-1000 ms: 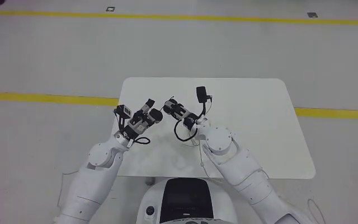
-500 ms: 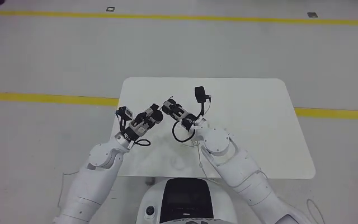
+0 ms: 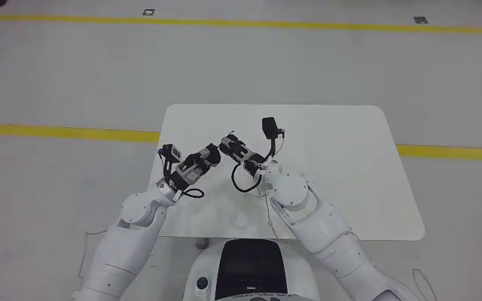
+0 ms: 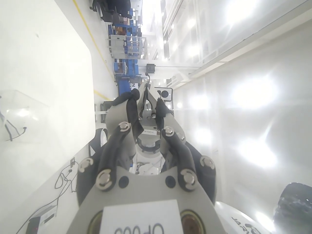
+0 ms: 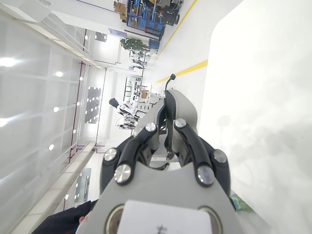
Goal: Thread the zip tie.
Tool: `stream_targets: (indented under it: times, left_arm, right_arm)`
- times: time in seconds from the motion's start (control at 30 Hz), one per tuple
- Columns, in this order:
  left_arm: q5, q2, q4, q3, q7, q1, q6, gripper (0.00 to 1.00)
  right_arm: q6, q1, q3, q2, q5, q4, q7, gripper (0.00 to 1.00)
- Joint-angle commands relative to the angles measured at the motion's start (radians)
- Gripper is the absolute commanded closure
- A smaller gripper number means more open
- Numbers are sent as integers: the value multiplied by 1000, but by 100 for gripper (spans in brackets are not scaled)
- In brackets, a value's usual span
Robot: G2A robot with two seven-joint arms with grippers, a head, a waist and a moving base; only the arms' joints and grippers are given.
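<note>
left gripper (image 3: 214, 153) moved nearer right gripper (image 3: 225, 141) and its zip tie (image 5: 172, 76), gap narrowed

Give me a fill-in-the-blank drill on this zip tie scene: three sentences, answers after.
1. The right gripper is shut on a thin black ____.
2. The left gripper points at the right one, and it is ____, not shut.
3. Both grippers are held above a ____ table.

Missing words: zip tie; open; white.
</note>
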Motion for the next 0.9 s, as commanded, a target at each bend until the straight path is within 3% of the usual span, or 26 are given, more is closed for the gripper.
stream_targets:
  times: [0.0,0.03,0.27,0.3,0.33,0.37,0.53,0.7,0.87]
  left_arm:
    - [-1,0,4,2,-1,-2,-2,96]
    - [-2,0,5,3,-2,-3,-2,100]
    - [-5,0,11,8,0,-7,-7,100]
    - [-5,1,11,9,1,-7,-8,100]
    - [-4,1,11,9,2,-7,-9,100]
    - [-4,1,10,9,3,-6,-9,100]
    - [2,4,7,-2,9,-2,-5,100]
    - [-3,12,1,-34,-18,-2,14,100]
    - [-24,21,-13,-63,-75,5,46,100]
  right_arm:
    - [3,-3,1,0,-3,-3,0,100]
    - [4,-4,1,0,-4,-4,0,100]
    - [12,-11,9,0,-9,-7,1,100]
    - [12,-11,9,0,-9,-7,2,89]
    - [13,-11,10,0,-8,-7,4,53]
    - [13,-11,11,0,-7,-7,5,0]
    - [4,-4,15,-1,-5,-3,16,0]
    - [-26,-11,64,7,15,7,46,0]
    - [-73,-15,120,19,87,30,161,0]
